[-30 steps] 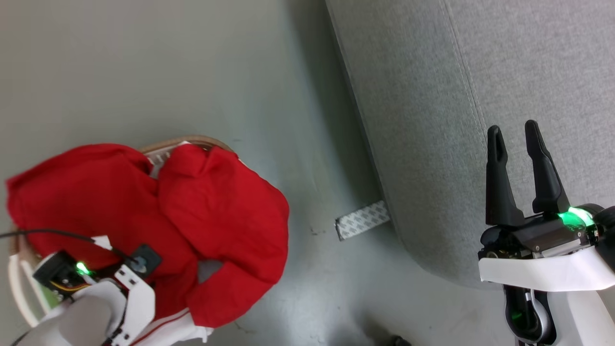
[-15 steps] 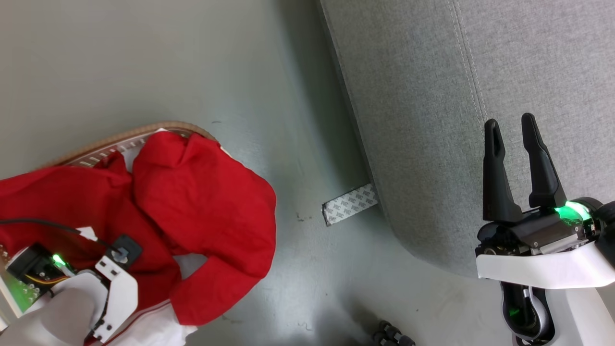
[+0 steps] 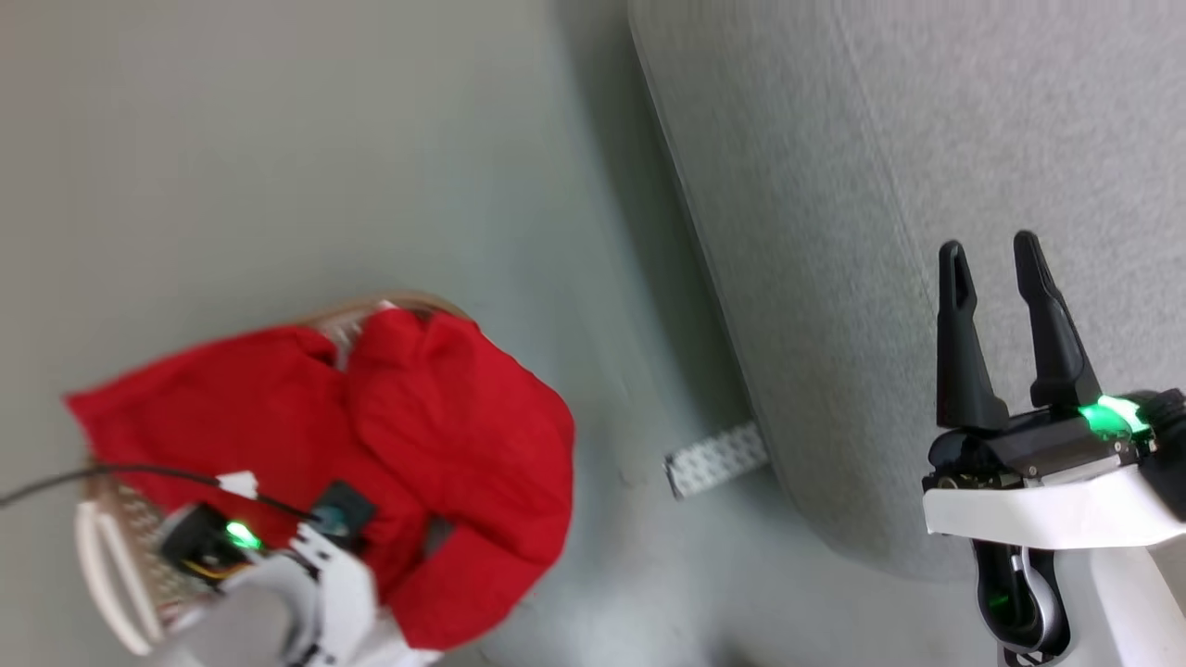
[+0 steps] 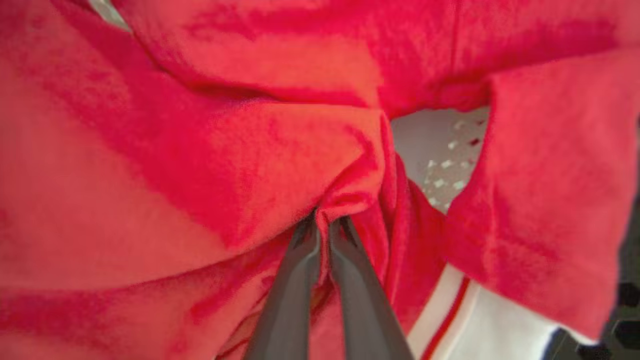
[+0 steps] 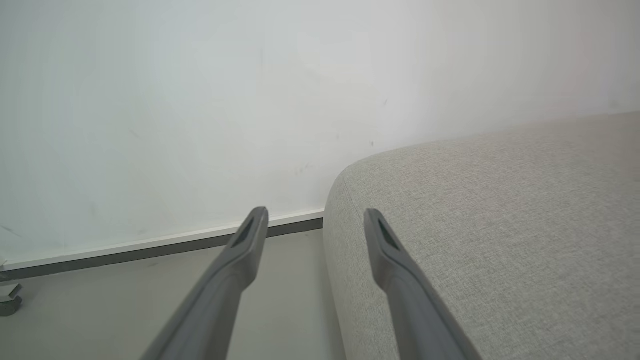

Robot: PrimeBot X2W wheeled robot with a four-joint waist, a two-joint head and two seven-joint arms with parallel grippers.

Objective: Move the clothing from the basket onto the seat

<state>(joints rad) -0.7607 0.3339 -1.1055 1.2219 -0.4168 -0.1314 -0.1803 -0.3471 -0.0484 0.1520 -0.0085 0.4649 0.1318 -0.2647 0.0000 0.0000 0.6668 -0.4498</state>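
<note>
Here, the left end effector (image 4: 324, 227) was clamped on a fold of clothing (image 4: 200, 165) in the basket (image 4: 445, 150); the right end effector (image 3: 991, 255) hung spread apart above the seat (image 3: 834, 185).

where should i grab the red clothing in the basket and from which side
Take a raised fold near the middle of the red clothing, coming down from above. It lies slack and crumpled over the basket with no stiff edge, so a pinched ridge probably holds best. The left gripper is shut on such a fold.
</note>
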